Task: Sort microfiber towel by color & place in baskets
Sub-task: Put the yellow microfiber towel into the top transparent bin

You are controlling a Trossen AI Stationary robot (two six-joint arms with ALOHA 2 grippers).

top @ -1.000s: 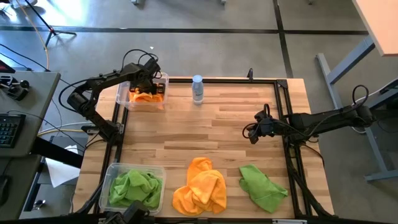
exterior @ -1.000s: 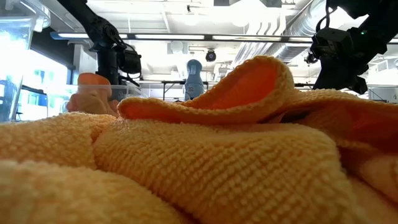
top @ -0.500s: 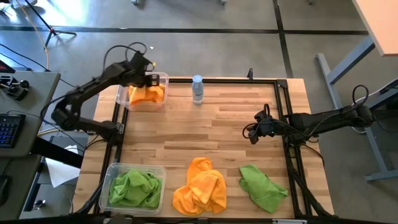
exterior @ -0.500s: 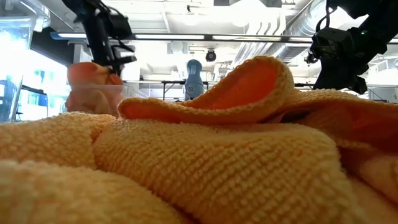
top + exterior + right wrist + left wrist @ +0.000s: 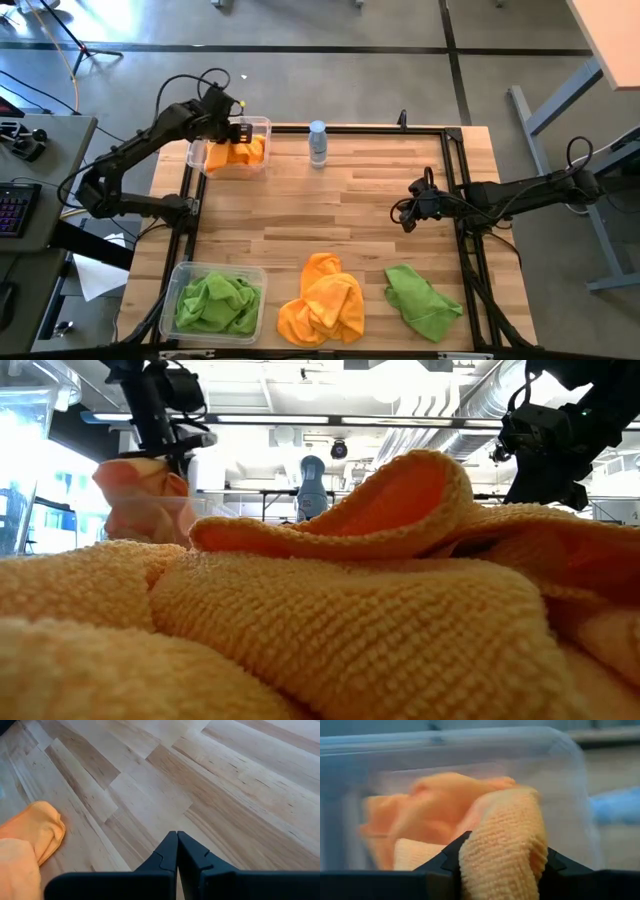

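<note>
My left gripper (image 5: pixel 240 132) hangs over the clear basket (image 5: pixel 262 123) at the table's far left corner, shut on an orange towel (image 5: pixel 236 153) that lies in it. A second clear basket (image 5: pixel 182 270) at the near left holds green towels (image 5: pixel 214 303). A crumpled orange towel (image 5: pixel 322 302) and a green towel (image 5: pixel 423 301) lie on the table near its front edge. My right gripper (image 5: pixel 405 216) hovers shut over the bare wood at the right, holding nothing. My left gripper pinches a raised fold of the orange towel (image 5: pixel 506 837) between its two fingers (image 5: pixel 453 854), coming from above and slanting down. The fold bulges up between them. The towel's upper part (image 5: pixel 132 472) is drawn up under the gripper while its lower part stays in the basket.
A small clear water bottle (image 5: pixel 318 142) stands at the far edge, right of the orange basket. The table's middle is bare wood (image 5: pixel 330 210). A dark frame (image 5: pixel 455 180) runs along the table's sides.
My left gripper has risen above the far left basket and drawn back a little toward the table's left edge. The orange towel's top has come up with it; the rest has stayed in the basket.
</note>
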